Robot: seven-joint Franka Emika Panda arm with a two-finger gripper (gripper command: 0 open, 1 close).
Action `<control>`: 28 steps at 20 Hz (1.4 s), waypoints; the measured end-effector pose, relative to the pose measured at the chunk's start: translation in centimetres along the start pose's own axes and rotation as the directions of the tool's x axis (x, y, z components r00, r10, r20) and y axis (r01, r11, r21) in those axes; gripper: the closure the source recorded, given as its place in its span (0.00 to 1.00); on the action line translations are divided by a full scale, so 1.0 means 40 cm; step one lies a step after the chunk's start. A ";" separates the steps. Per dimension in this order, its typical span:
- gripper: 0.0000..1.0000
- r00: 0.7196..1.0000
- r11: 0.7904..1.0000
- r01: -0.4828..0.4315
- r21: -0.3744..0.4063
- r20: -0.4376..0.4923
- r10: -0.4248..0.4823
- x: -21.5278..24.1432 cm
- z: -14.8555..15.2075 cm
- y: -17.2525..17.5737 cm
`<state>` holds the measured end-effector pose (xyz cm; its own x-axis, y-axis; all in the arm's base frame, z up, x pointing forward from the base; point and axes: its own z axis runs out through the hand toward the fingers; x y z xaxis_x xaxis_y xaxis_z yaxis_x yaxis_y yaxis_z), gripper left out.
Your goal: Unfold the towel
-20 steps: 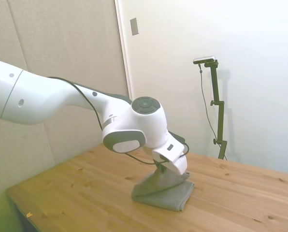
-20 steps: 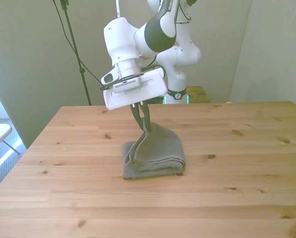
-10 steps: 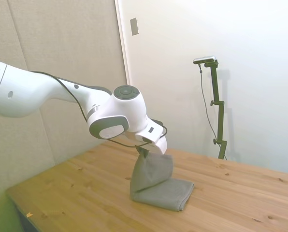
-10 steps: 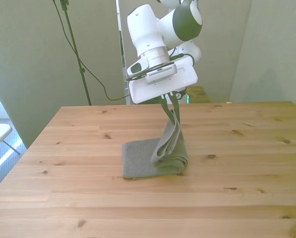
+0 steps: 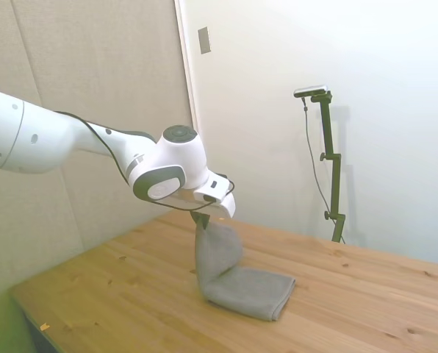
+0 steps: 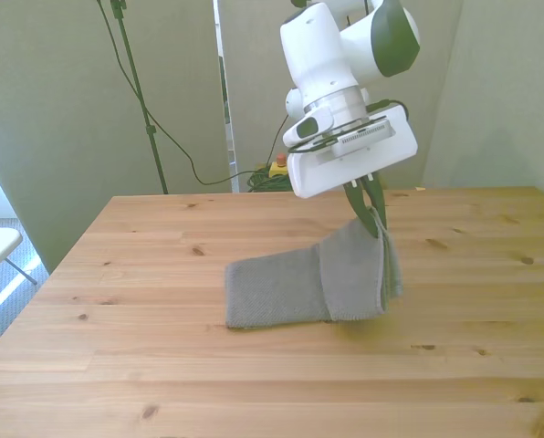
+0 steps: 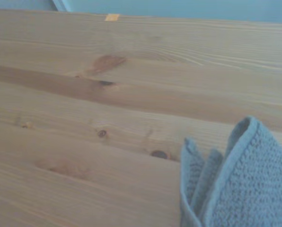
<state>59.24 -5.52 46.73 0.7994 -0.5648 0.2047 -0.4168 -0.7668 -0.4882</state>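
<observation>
Pincer [image 6: 375,219] clenched on one edge of the towel [image 6: 308,283], up off the desk [image 6: 162,365] | towel's upper layer hangs from the fingers toward the front view's left | lower part lies flat mid-desk | folds close in wrist view [image 7: 235,184]

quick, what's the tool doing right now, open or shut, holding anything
Tool: shut on the towel, pinching one lifted edge; the rest of the towel lies on the table.
</observation>
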 end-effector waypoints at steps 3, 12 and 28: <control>1.00 1.000 1.000 0.026 0.003 0.007 -0.026 0.001 0.029 -0.069; 0.00 0.992 0.995 0.098 -0.021 0.087 -0.096 -0.044 0.136 -0.197; 0.00 0.930 0.980 0.197 0.018 0.313 -0.193 -0.060 0.139 -0.203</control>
<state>63.12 3.74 45.48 0.9592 -0.2819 0.0191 -0.2430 -0.8576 -0.4533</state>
